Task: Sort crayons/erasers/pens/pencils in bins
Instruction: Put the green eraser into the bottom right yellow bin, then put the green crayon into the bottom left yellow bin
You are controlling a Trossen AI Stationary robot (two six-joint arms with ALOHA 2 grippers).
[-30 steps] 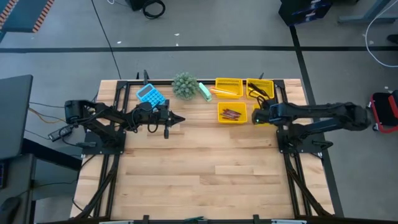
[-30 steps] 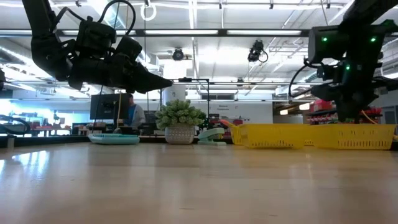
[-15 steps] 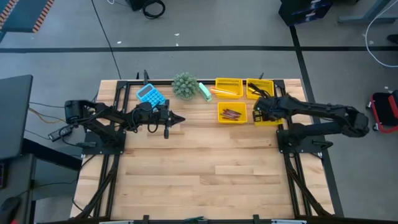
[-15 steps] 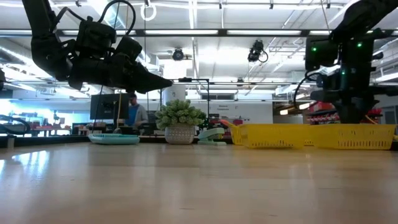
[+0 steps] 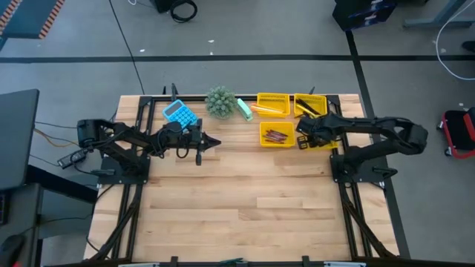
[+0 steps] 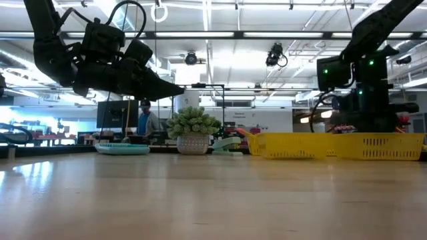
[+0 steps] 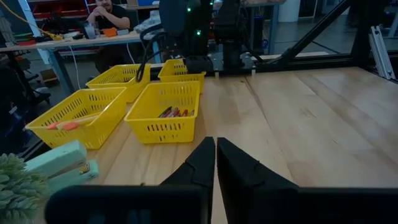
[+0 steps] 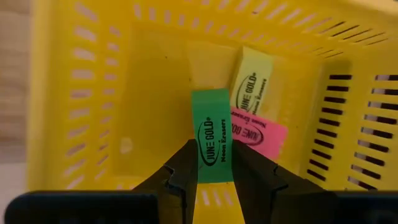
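My right gripper [image 5: 303, 139] is over the near right yellow bin [image 5: 328, 142], shut on a green eraser [image 8: 212, 140]. A yellow eraser [image 8: 254, 81] and a pink eraser [image 8: 261, 135] lie on that bin's floor. The near left bin [image 5: 277, 136] holds reddish crayons. The far left bin [image 5: 272, 104] holds orange pencils. The far right bin [image 5: 310, 106] holds dark pens. My left gripper [image 5: 213, 141] is shut and empty, above the table left of the bins. My right gripper pinches the green eraser's two long sides near its one end [image 8: 212, 169] between its two fingers [image 8: 186, 165]. The fingers point down into the bin and lie along the eraser. Its free end reaches over the pink eraser; whether it touches the bin floor, I cannot tell.
A potted plant [image 5: 220, 101], a blue calculator [image 5: 179, 113] and a pale green object [image 5: 244, 109] stand at the far edge, left of the bins. The bin's yellow wall [image 8: 81, 93] surrounds my right fingers. A person [image 7: 106, 12] sits beyond the table.
My right gripper has gone down over the near right bin and a little toward the table's left edge, with its arm bending in above the bins. My left arm has kept still.
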